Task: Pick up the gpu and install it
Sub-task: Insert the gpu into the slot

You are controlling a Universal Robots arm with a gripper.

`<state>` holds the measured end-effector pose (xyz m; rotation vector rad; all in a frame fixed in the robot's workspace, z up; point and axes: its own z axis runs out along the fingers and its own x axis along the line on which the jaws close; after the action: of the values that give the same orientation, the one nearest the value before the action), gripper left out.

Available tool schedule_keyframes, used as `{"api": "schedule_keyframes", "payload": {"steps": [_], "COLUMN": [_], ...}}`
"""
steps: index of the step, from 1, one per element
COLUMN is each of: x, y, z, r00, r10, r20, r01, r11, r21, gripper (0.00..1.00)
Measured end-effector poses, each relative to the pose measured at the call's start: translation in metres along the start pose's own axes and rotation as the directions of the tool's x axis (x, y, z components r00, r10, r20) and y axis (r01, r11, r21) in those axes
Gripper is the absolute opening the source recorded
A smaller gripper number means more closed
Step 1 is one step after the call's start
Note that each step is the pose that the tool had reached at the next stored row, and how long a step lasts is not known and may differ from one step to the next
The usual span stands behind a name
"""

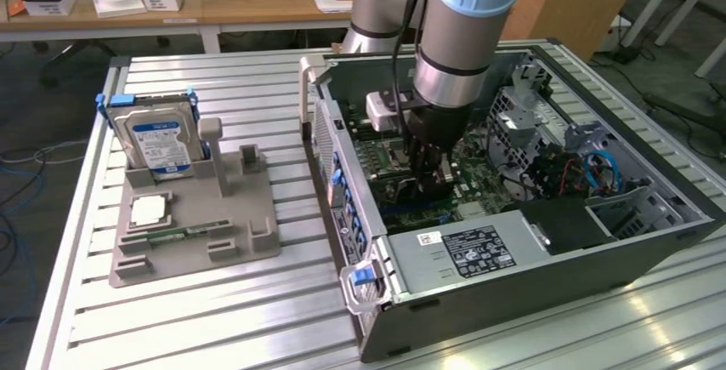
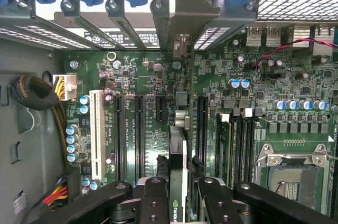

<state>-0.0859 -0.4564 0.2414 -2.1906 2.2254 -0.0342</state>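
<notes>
Right of centre in the exterior view, inside the computer case (image 1: pixel 499 289), the jaws clamp the gpu (image 2: pixel 178 160) edge-on over the motherboard (image 2: pixel 222 76), between two long black slots (image 2: pixel 201 129).

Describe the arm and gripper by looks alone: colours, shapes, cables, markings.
The arm is a silver-grey tube with light-blue joint caps and a black band near the wrist; a black cable runs down beside it. A pale box sits at the wrist. The gripper is black; its fingers are black linkage bars with round pivot pins.
</notes>
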Motion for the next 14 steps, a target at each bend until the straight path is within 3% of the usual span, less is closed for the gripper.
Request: {"api": "schedule_keyframes", "payload": {"steps": [14], "x": [0.0], "y": [0.0001], "z": [0.0017], "r00": [1.0], "r10": [0.0], "r20": [0.0003], "r01": [0.0], "r11": [1.0], "r21": [0.0], "gripper": [0.26]}}
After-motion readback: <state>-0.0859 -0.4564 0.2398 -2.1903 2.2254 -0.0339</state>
